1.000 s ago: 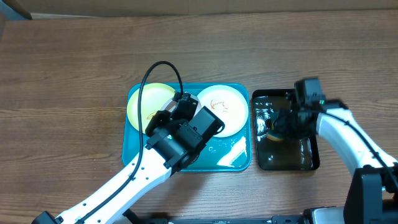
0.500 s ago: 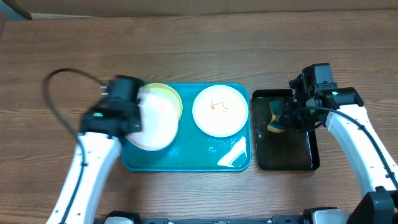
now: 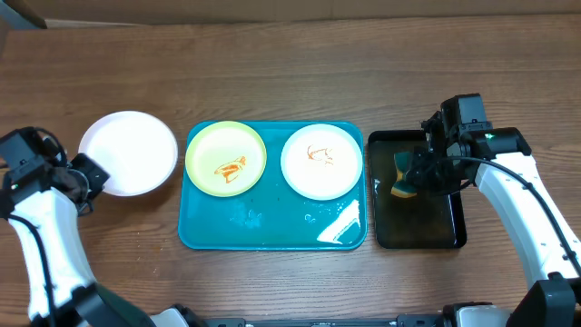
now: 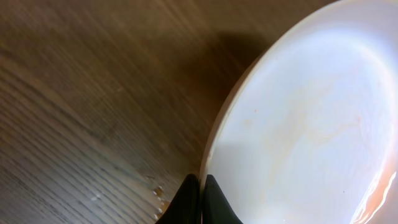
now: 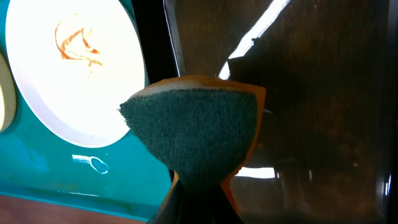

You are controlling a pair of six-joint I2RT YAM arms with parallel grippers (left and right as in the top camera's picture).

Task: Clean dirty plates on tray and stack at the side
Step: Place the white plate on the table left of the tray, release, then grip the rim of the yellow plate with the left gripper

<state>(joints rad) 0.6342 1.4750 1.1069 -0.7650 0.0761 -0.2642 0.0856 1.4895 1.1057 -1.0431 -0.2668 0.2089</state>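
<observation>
Above the bench beside the teal tray (image 3: 272, 232) now hangs the white plate (image 3: 128, 153), its rim pinched by the left gripper (image 3: 93, 175); right gripper (image 3: 419, 173) clamps the sponge (image 3: 404, 182); two smeared plates (image 3: 226, 158) remain.

A brown wood-grain table (image 3: 363, 54) fills the background.

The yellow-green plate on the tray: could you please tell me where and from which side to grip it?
Probably the yellow-green plate's thin rim, pinched from the robot's side, where the tray is bare; the tray wall crowds its left and far edges, and the smeared white plate lies to its right.
</observation>
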